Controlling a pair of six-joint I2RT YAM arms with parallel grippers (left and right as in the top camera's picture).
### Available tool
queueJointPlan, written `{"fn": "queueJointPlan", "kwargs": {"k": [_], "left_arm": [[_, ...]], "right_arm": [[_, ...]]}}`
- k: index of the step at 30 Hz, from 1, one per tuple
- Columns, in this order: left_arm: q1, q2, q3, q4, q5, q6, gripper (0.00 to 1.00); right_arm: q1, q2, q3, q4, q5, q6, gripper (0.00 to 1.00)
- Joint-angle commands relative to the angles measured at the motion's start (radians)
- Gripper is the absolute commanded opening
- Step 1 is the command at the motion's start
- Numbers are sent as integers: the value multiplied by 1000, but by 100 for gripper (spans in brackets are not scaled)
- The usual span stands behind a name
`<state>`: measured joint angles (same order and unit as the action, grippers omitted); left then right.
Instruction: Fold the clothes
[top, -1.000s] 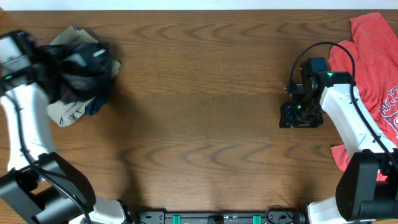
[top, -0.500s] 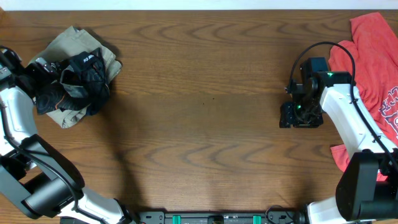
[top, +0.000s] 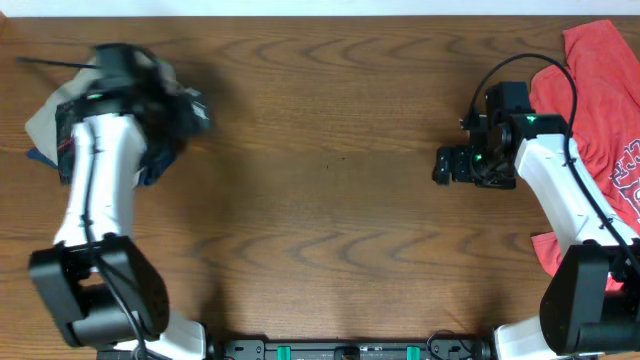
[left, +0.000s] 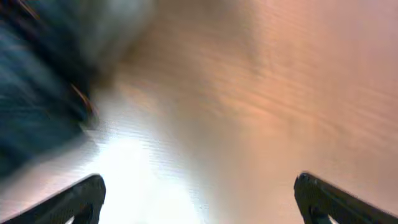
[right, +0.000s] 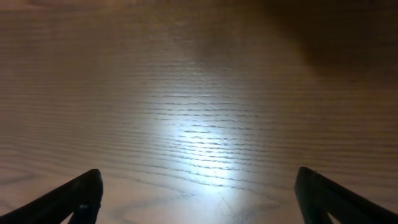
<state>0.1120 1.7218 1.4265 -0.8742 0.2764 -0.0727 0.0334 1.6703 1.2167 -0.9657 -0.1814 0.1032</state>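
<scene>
The clothes, a black jersey (top: 172, 122), lie crumpled at the table's far left on top of folded khaki trousers (top: 40, 122); motion blur smears the jersey. My left gripper (top: 150, 85) hovers over this pile. In the left wrist view the left gripper (left: 199, 184) stands open with only bare wood between its fingers, and the jersey (left: 37, 81) is a dark blur at the upper left. My right gripper (top: 443, 165) sits on the right side of the table, pointing down, far from the jersey. In its wrist view the right gripper (right: 199, 177) is open over bare wood.
A red shirt (top: 600, 110) lies spread at the table's right edge, beside and partly under my right arm. Bare wooden tabletop (top: 330, 180) stretches between the two arms.
My left gripper has opened and let go of the jersey, which dropped onto the trousers; the left arm swung right over the pile. My right gripper opened wide and shifted slightly left.
</scene>
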Motion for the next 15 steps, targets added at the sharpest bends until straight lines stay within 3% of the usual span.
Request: {"fn": "queueJointPlan", "kwargs": {"k": [1, 5, 7, 15], "left_arm": [[-89, -11, 14, -177, -90, 23, 98], [-139, -33, 11, -376, -155, 22, 98], [-143, -77, -2, -404, -141, 8, 98], [-143, -520, -206, -265, -135, 8, 98]], "right_arm": [[-48, -24, 85, -63, -44, 15, 99], [-93, -76, 119, -140, -43, 11, 99], [-110, -121, 115, -157, -43, 11, 99], [-102, -455, -45, -83, 43, -10, 99]]}}
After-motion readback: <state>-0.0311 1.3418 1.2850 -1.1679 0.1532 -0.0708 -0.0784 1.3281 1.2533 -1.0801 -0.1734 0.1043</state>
